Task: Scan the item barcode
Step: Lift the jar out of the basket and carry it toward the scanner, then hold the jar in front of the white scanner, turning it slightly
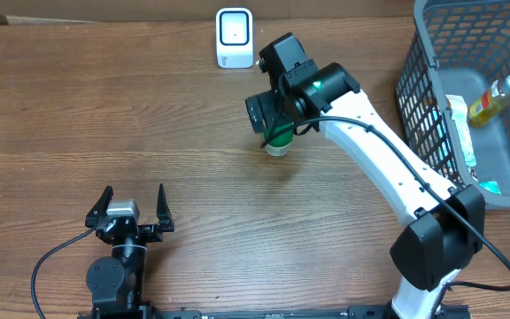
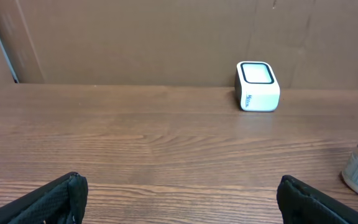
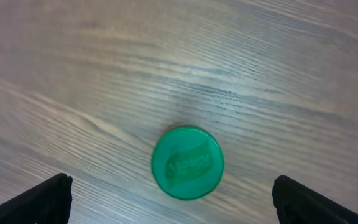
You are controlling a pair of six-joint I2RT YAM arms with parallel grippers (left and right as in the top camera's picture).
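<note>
Our right gripper (image 3: 173,190) holds its jaws wide, gripping nothing, directly above the green-lidded jar (image 3: 186,163) standing on the table (image 1: 104,106); our left gripper (image 1: 134,191) rests wide and empty; the white scanner (image 1: 235,38) sits near, beyond the jar

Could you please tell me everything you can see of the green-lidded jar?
The green-lidded jar is small and round, with a glossy green plastic-looking lid bearing raised script and a pale labelled body. It stands upright, lid on, on the wooden table, apart from the white scanner. The open right gripper hangs above, not touching it.
</note>
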